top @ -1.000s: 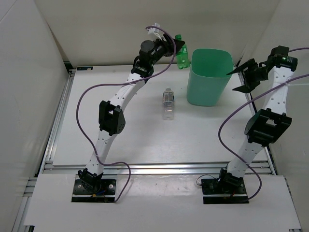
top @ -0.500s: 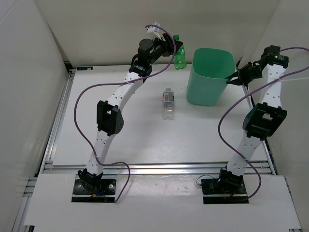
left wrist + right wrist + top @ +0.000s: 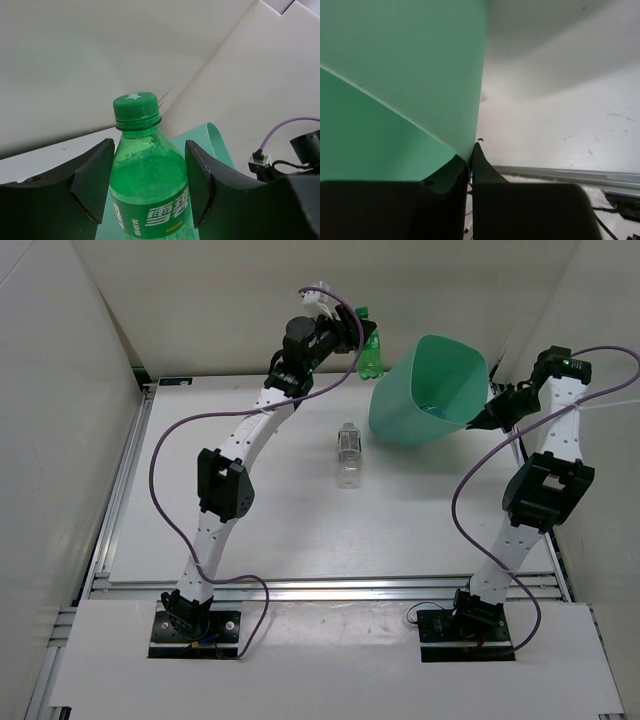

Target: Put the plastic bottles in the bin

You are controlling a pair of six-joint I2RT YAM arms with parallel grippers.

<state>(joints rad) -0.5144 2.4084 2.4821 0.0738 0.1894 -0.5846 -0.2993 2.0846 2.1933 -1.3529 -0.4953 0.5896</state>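
Observation:
My left gripper (image 3: 366, 340) is shut on a translucent green plastic bottle (image 3: 371, 355) and holds it upright in the air at the back, just left of the bin. In the left wrist view the bottle (image 3: 147, 180) fills the gap between the black fingers (image 3: 92, 180), with the bin (image 3: 216, 145) behind it. The mint-green bin (image 3: 425, 390) is tipped, its mouth leaning towards the right. My right gripper (image 3: 484, 417) is shut on its right rim; the right wrist view shows the thin green wall (image 3: 405, 75) pinched in my right gripper (image 3: 470, 152). A clear bottle (image 3: 348, 455) lies on the table centre.
White walls close in the back and both sides. The white table (image 3: 250, 520) ends at a metal rail (image 3: 330, 587) near the arm bases. Purple cables loop off both arms.
My right gripper came in from the right, shut on the bin's rim and tipped the bin, whose base swung left. The left arm drew the green bottle slightly left.

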